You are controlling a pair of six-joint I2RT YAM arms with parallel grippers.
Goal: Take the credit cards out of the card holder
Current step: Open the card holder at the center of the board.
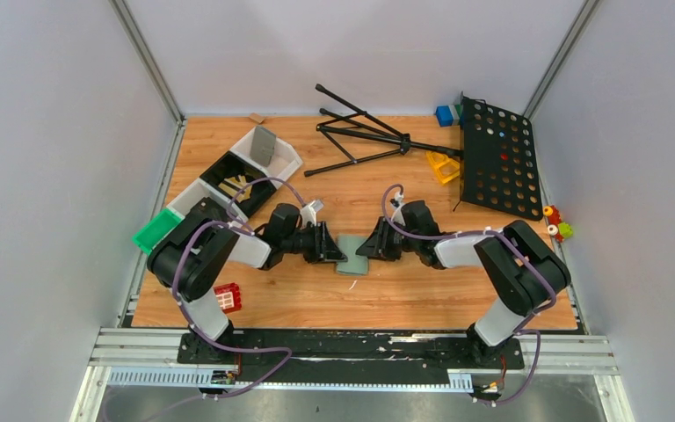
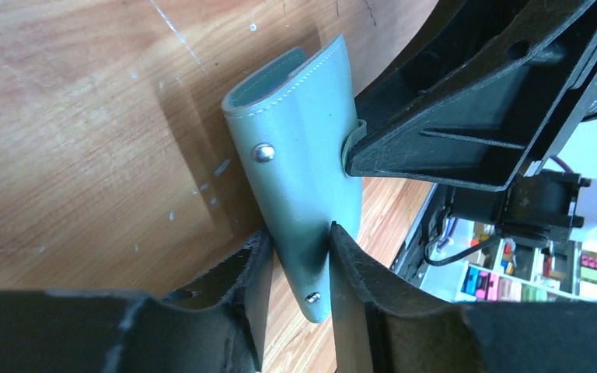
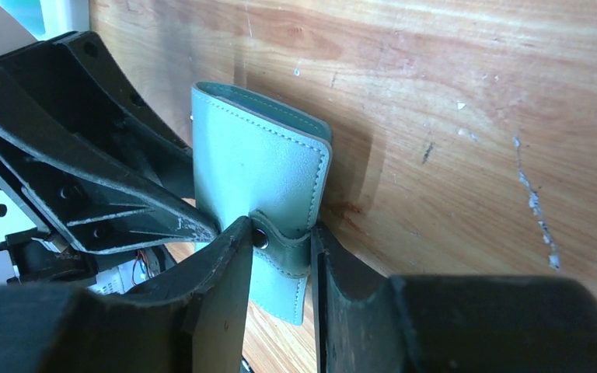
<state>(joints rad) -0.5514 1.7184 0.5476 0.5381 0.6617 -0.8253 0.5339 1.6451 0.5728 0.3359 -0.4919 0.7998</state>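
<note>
The card holder [image 1: 352,260] is a grey-blue folded wallet held between my two grippers at the middle of the table. In the left wrist view the card holder [image 2: 299,148] stands on end, folded shut, with two metal studs showing. My left gripper [image 2: 297,237] is shut on its lower end, a finger on each face. My right gripper [image 3: 278,229] is shut on the holder's side flap [image 3: 284,249], right by its snap. In the top view the left gripper [image 1: 336,250] and right gripper [image 1: 369,246] face each other. The credit cards are hidden inside.
A red block [image 1: 227,297] lies near the left arm's base. A green tray [image 1: 154,230] and white bins [image 1: 237,171] holding a grey slab [image 1: 264,143] sit at the left. A black folding stand [image 1: 360,132], a black perforated board [image 1: 499,158] and small toys [image 1: 558,224] lie behind and right.
</note>
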